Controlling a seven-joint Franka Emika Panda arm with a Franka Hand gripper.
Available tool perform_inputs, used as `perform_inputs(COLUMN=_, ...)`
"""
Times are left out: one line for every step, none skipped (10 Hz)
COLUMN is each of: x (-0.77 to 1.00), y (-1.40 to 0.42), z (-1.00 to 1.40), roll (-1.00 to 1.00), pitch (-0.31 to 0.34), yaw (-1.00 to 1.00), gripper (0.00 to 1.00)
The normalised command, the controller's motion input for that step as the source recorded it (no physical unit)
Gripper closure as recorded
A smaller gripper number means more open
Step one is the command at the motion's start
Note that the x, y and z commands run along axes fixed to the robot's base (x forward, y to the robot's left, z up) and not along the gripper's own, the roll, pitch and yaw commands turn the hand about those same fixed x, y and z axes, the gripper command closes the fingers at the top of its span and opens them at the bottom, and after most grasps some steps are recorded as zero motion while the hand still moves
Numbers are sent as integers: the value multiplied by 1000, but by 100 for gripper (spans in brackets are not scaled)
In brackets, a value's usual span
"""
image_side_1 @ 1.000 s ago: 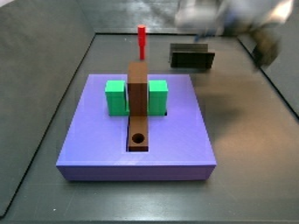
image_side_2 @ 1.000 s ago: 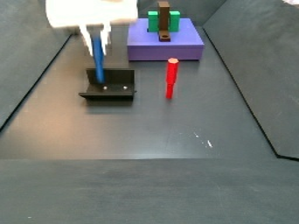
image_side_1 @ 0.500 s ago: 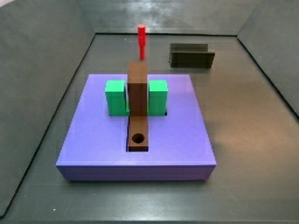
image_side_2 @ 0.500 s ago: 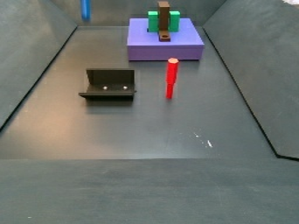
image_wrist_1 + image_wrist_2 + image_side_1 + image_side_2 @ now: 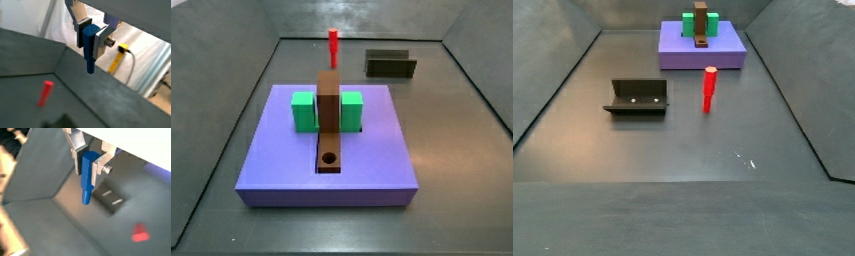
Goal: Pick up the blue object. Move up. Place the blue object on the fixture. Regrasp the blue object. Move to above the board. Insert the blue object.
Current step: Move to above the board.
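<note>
Both wrist views show the gripper (image 5: 92, 34) clamped on the blue object (image 5: 89, 47), peg hanging downward, raised out of the side views. Peg should be kept vertical and carried level until centred above the board (image 5: 372, 160) hole.

Side views face each other across the board (image 5: 327, 150); wrist views look down the claw (image 5: 93, 34).

Gripper (image 5: 91, 35) high over bare floor; red peg (image 5: 710, 89) upright beside fixture (image 5: 637, 98)
</note>
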Motion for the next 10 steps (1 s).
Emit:
perform_inputs(x=-1342, y=-1400, z=282, roll=-1000, pitch=-77, yaw=-49, gripper=100)
perform_inputs(x=-1364, y=-1400, z=267, roll=-1000, pitch=-84, yaw=-47, gripper=100)
perform_inputs(x=-1379, y=-1400, z=268, roll=-1000, pitch=-92, yaw=-46, gripper=100)
perform_inputs(x=-921, y=-909, z=161, roll=-1000, pitch=-91, yaw=-45, gripper=100)
perform_inputs(x=-473, y=-455, z=72, roll=-1000, pitch=-78, yaw=-57, gripper=100)
perform_inputs(x=-277, y=-247, z=49, roll=-1000, pitch=-64, yaw=-62, gripper=100)
perform_inputs(x=-200, y=-157, z=33, roll=-1000, pitch=-60, yaw=-64, gripper=100)
perform_inputs(x=-126, y=-74, z=8, roll=-987, pitch=-76, yaw=-64, gripper=100)
perform_inputs(x=-95, y=-34, z=10, roll=-771, pitch=-72, yaw=-51, gripper=100)
perform_inputs(x=-70, y=5, z=-1, roll=-479, pitch=-59, yaw=-21, gripper=100)
